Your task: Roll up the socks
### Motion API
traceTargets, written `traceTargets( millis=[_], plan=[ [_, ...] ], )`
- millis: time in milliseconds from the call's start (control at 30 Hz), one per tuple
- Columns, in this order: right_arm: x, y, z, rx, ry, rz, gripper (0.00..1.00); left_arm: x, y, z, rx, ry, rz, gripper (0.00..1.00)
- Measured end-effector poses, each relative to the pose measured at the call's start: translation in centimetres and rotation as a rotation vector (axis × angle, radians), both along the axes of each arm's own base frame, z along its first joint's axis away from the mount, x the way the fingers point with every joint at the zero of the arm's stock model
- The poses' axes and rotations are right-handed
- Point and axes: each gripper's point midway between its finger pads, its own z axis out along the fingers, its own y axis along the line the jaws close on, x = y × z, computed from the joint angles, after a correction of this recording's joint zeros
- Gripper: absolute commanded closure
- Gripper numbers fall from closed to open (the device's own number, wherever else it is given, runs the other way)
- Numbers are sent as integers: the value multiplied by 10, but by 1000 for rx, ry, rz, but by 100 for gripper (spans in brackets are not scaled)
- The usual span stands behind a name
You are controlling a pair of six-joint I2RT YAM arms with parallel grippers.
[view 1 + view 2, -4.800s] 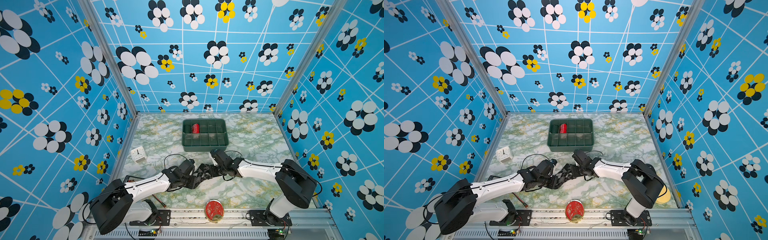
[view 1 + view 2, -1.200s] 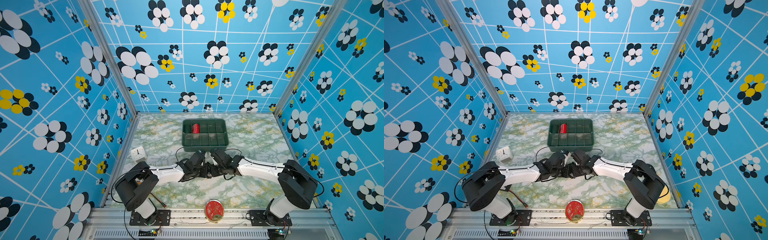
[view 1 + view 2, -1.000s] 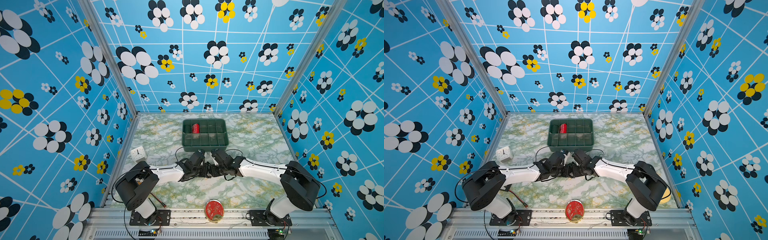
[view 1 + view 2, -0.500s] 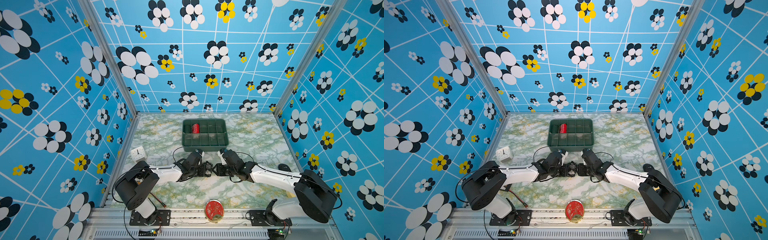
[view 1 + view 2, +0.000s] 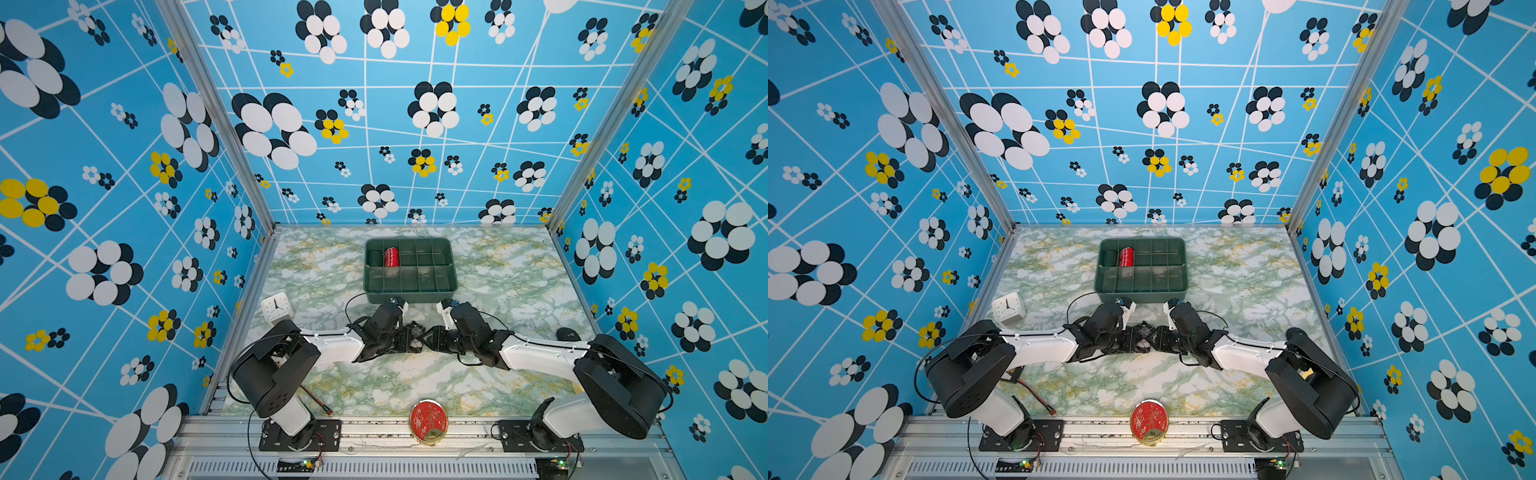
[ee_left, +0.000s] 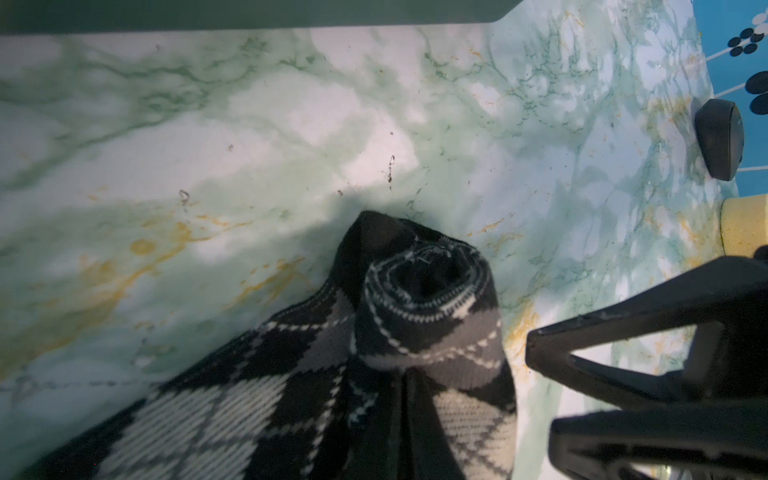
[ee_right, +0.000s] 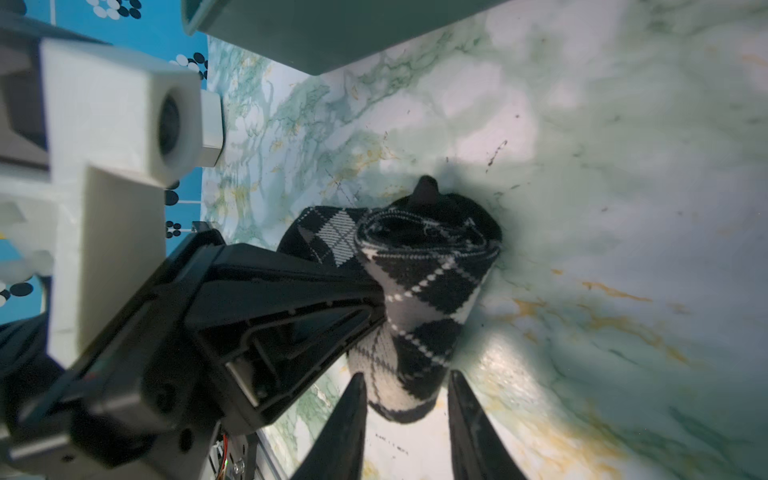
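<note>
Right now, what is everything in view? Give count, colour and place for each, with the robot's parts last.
socks: count unclear, black with grey-white argyle, partly rolled, mid-table between the grippers
tray: one, dark green, divided, back middle
red roll: one, white zigzags, in a back-row tray compartment
dark green roll: one, in the compartment left of the red roll
clock: one, white, left side
tin: one, red, round, front edge
black object: one, right side, kind unclear
yellow block: one, pale, near the black object, mostly hidden
table: one, green-white marble
left gripper: black, shut on the socks
right gripper: black, open, just right of the roll
</note>
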Motion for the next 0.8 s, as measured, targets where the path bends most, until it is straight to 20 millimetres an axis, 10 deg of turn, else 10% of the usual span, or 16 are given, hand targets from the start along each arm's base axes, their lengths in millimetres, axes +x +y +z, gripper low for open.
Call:
traceTargets(
  millis=[800],
  plan=[
    [20, -25, -17, -109, -13, -149, 76, 9, -4, -2, -21, 6, -17, 92]
  ],
)
